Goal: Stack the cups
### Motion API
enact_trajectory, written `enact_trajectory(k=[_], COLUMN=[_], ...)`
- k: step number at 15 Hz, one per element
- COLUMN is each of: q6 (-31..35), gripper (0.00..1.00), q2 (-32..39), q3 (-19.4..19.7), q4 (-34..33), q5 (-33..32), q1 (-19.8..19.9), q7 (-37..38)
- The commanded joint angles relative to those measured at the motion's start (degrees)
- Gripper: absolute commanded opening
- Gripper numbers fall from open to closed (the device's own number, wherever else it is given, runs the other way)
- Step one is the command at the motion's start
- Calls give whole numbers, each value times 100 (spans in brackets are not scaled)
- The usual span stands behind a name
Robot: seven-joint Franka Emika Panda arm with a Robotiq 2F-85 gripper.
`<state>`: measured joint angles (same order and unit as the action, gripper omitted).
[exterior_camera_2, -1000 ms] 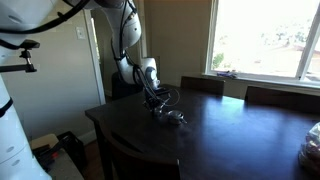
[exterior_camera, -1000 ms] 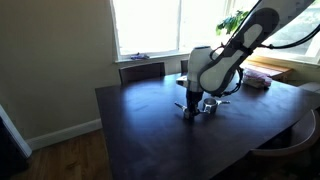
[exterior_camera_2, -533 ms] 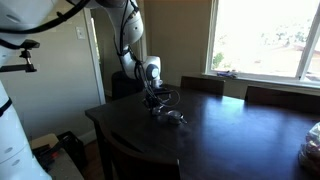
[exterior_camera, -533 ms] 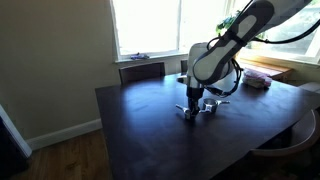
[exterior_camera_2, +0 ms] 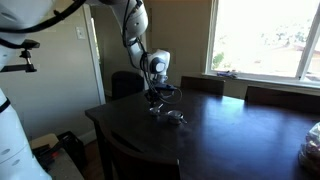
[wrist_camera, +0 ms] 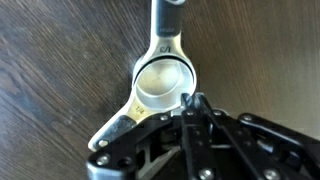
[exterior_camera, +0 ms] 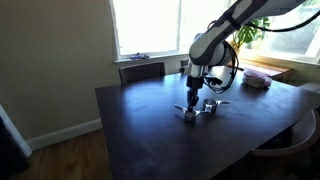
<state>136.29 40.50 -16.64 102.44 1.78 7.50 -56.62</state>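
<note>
Gripper (exterior_camera: 192, 98) hangs shut over the table (exterior_camera: 140, 130) in an exterior view, jaws pressed together with nothing between them. The cups (exterior_camera: 190, 113) sit on the dark wood straight below the fingertips, apart from them. More shiny metal lies just beside the cups, too small to sort out.

In an exterior view the gripper (exterior_camera_2: 153, 97) points down near the table's corner. The cups (exterior_camera_2: 170, 116) glint close below and a little to one side of it, with a gap between.

In the wrist view the cups (wrist_camera: 165, 78) are nested one inside another, and the top bowl is empty. One handle (wrist_camera: 167, 20) runs to the upper edge of the picture; a second juts toward the lower left. The gripper (wrist_camera: 196, 103) comes in from below, fully closed and gripping nothing, its tips overlapping the stack's near rim in the picture.
</note>
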Motion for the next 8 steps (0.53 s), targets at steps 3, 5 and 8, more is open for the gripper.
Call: enact_trajectory(k=[3, 5, 8], q6=[35, 145, 674], gripper=[34, 35, 52], q2=[-402, -560, -749], q3=[83, 226, 493], q4=[215, 376, 682], q5=[443, 364, 184], q1=[49, -50, -204], q7=[-128, 73, 458])
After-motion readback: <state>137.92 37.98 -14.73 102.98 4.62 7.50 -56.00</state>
